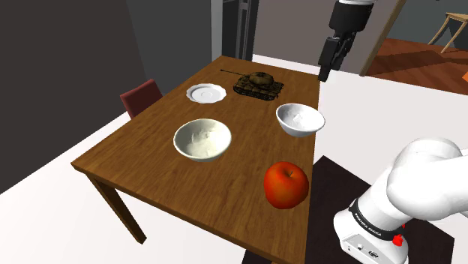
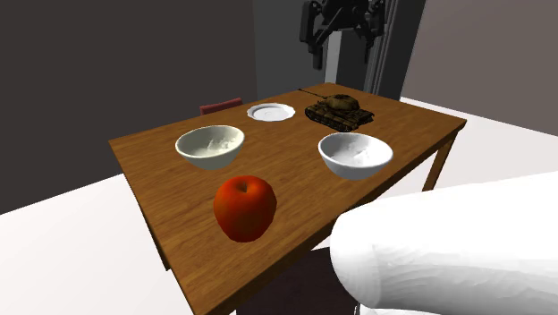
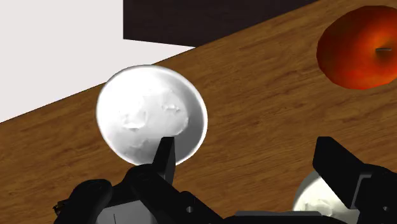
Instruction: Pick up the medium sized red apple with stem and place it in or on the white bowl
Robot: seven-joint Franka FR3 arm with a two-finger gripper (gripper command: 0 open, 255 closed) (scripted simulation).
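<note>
Gripper (image 1: 327, 71) fingers stand apart and empty at the shoulder view's upper right. We locate the red apple (image 1: 286, 184) at lower centre, near the wooden table's (image 1: 142, 146) front edge and below the nearer white bowl (image 1: 300, 119). We judge the apple rigid, smooth, fairly light and prone to rolling. Grasp across its widest girth, clear of the stem (image 3: 383, 49).

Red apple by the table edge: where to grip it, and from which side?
Take the apple across its widest middle, from straight above, straddling the stem. It sits upright, stem up, on bare table with free room all round, so a top-down approach looks clear. The pincer is open.
</note>
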